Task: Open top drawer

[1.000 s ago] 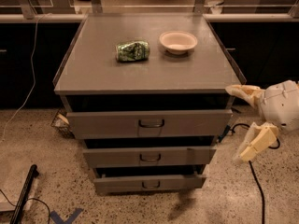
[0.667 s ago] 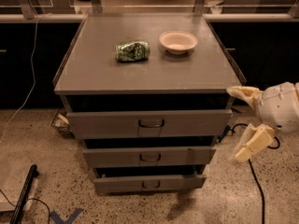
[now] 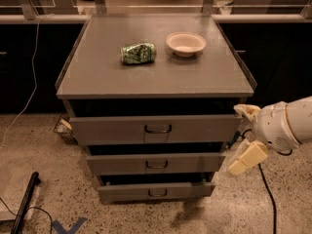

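Note:
The top drawer (image 3: 156, 128) is the widest grey front of the cabinet, with a small dark loop handle (image 3: 158, 129) at its centre. It stands pulled out a little, with a dark gap under the cabinet top. My gripper (image 3: 244, 138) is at the right of the cabinet, beside the top drawer's right end. Its cream fingers (image 3: 247, 158) are spread apart and hold nothing. It is well to the right of the handle.
Two narrower grey drawers (image 3: 156, 164) sit below, also slightly out. On the cabinet top (image 3: 97, 77) lie a crumpled green bag (image 3: 138, 53) and a pale bowl (image 3: 185, 43). Cables run over the speckled floor (image 3: 39, 145). A dark bar (image 3: 27, 201) lies at lower left.
My gripper has shifted slightly left and down beside the top drawer's right end. The drawers and the things on top have not moved.

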